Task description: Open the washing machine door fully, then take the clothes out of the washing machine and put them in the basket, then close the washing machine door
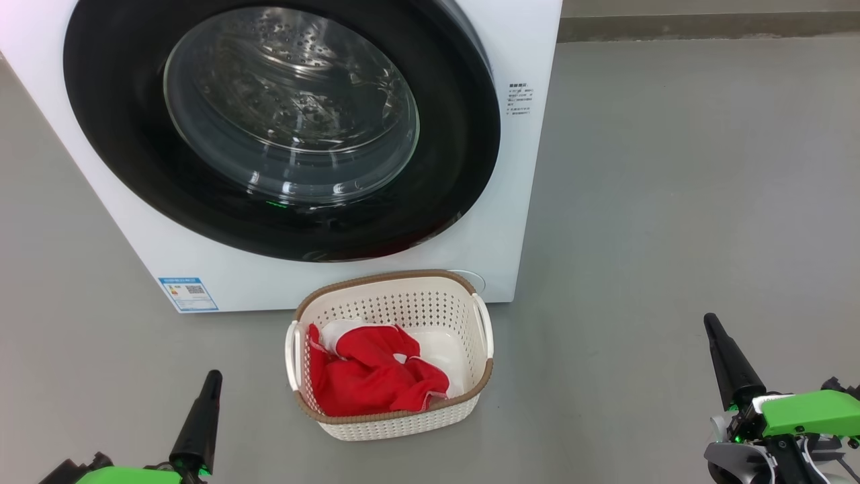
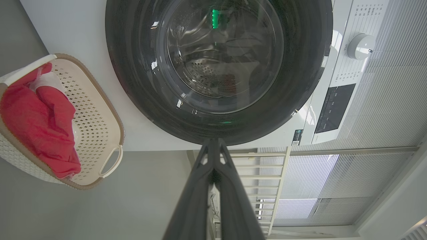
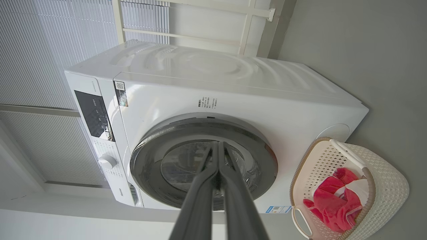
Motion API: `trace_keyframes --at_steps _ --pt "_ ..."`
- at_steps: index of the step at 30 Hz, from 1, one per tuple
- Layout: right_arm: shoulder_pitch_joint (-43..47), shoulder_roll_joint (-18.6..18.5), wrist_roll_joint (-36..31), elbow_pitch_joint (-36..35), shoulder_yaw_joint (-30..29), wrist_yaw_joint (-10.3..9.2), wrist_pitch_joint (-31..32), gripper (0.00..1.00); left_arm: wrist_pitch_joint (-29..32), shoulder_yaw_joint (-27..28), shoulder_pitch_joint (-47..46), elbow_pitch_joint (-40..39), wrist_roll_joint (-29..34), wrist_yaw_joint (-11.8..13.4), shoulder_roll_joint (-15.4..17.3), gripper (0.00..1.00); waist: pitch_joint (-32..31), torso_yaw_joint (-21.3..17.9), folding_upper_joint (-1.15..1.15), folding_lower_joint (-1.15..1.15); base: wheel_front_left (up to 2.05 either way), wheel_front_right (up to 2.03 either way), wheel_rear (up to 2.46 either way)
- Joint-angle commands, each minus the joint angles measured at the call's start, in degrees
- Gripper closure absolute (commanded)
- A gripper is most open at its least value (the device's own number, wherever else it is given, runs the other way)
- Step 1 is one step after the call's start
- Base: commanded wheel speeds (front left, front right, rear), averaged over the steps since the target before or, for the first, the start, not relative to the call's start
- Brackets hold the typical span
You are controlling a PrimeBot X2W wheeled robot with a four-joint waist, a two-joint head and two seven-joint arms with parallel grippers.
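Note:
The washing machine (image 1: 510, 202) stands ahead with its round black-rimmed door (image 1: 121, 148) shut flat against the front; the steel drum shows through the glass. On the floor in front sits the cream basket (image 1: 403, 420) holding the red and white clothes (image 1: 366, 380). My left gripper (image 1: 209, 383) is shut and empty at the lower left, apart from the basket. My right gripper (image 1: 713, 329) is shut and empty at the lower right, well clear of the basket. Both wrist views show the door (image 2: 133, 83) (image 3: 150, 156), the basket (image 2: 93, 100) (image 3: 383, 173), the clothes (image 2: 33, 123) (image 3: 333, 206) and touching fingertips (image 2: 213, 143) (image 3: 217, 145).
Grey floor (image 1: 672, 202) stretches wide to the right of the machine. A control panel with a white dial (image 2: 362, 46) sits on the machine's front. Slatted blinds (image 3: 33, 50) and a white rail (image 3: 200, 36) stand behind the machine.

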Motion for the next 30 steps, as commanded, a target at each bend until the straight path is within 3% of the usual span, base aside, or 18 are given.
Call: trace_keyframes --at_steps 1,30 --pt "-2.4 -0.9 0.3 -1.7 0.9 -0.04 0.4 1.00 0.3 2.0 -2.4 -1.2 -0.4 -0.4 0.5 1.00 0.0 0.0 0.00 0.00 0.00 0.00 0.00" --pt "-2.4 -0.9 0.3 -1.7 0.9 -0.04 0.3 1.00 0.3 2.0 -2.4 -1.2 -0.4 -0.4 0.5 1.00 0.0 0.0 0.00 0.00 0.00 0.00 0.00"
